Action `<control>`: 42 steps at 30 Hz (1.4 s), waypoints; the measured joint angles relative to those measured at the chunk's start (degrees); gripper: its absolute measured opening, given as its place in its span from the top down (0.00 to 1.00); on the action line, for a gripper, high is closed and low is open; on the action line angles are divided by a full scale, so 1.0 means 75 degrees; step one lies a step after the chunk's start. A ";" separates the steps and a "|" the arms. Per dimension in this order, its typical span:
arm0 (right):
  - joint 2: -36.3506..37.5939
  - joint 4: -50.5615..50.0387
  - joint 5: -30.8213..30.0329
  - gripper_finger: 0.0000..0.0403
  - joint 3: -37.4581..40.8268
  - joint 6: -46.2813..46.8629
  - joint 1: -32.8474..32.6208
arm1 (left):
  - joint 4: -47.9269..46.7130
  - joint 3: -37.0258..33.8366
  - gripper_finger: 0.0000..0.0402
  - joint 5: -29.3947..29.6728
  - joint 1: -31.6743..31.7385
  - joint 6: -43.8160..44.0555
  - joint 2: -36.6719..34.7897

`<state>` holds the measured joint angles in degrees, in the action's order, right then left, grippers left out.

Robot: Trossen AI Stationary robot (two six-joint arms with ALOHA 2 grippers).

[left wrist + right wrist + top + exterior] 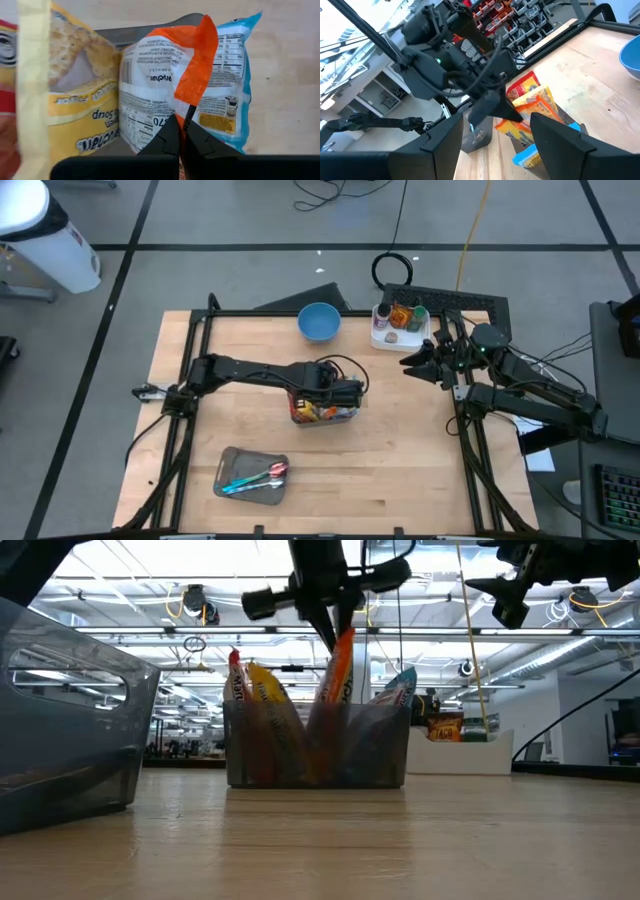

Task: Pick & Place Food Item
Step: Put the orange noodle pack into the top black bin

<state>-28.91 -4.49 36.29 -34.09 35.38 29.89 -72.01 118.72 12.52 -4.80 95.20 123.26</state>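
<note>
Left gripper: closed on the top edge of an orange snack packet, right over the clear bin near the middle of the table.
Orange snack packet: upright in the bin, its top pinched between the fingers — the lower part stands among the other packets.
Other packets: a yellow one and a blue one stand beside it in the same bin.
Right gripper: fingers spread, holding nothing, raised near the table's right back corner — well apart from the bin.
Blue bowl: at the back edge.
White tray of bottles: just behind the right gripper.
Grey tray: at the front, with utensils lying in it.
</note>
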 joint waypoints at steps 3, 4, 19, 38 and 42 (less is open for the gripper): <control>0.0004 -0.0006 0.0000 0.45 0.0000 0.0008 0.0003 | -0.0023 0.0003 1.00 -0.0031 0.0039 0.0000 0.0167; 0.0003 -0.0006 0.0002 0.45 0.0000 0.0028 0.0000 | -0.0017 0.0003 1.00 -0.0057 0.0045 -0.0009 0.0187; 0.0003 -0.0010 0.0061 0.46 0.0000 0.0224 0.0003 | 0.0014 -0.0003 0.99 0.0047 0.0234 -0.0082 0.0316; -0.0001 -0.0006 -0.0041 0.48 0.0000 0.0198 0.0002 | 0.0643 -0.0015 0.64 0.0347 0.0234 -0.0868 0.0207; -0.0009 0.0003 -0.0059 0.48 0.0000 0.0198 0.0000 | 0.0576 -0.0015 0.51 0.0413 0.0282 -0.0943 -0.0019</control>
<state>-28.97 -4.47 35.85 -34.09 36.86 29.89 -67.69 118.61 15.63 -2.69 88.12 123.11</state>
